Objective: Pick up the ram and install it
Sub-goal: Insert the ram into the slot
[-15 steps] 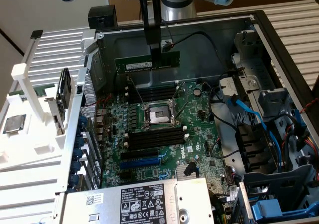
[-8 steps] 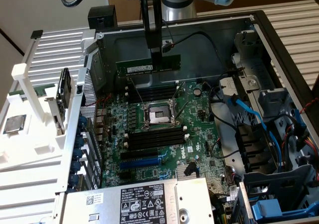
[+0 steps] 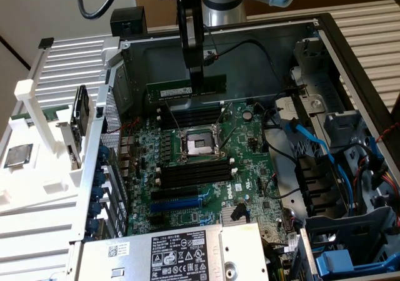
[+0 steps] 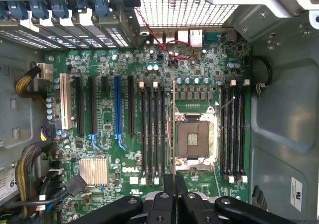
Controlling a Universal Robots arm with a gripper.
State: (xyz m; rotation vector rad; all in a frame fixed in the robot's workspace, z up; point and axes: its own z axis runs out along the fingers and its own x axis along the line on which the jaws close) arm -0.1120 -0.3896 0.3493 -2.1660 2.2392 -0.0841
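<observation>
1 stick in hand. At the exterior view's left, a white rack point(image 3: 37, 115) is standing outside the case with a square processor chip point(image 3: 17, 155) lying on it. Toward the middle, the gripper point(image 3: 197, 81) is pinching the ram point(image 3: 172, 91) by its upper edge, fingers pressed onto it. The stick is hanging level above the motherboard point(image 3: 250, 168), near the bank of black slots point(image 3: 187, 115) on the near side of the CPU socket point(image 3: 199, 145); which slot it is over, I cannot tell. Judging the step: pick-up is done and the install is not, as the stick is not touching any slot. Seating is calling for its lower edge running parallel to 1 slot, squarely above it, with the end clips open. Toward the right, blue cables point(image 3: 310, 140) are crowding the open metal case point(image 3: 250, 56).
</observation>
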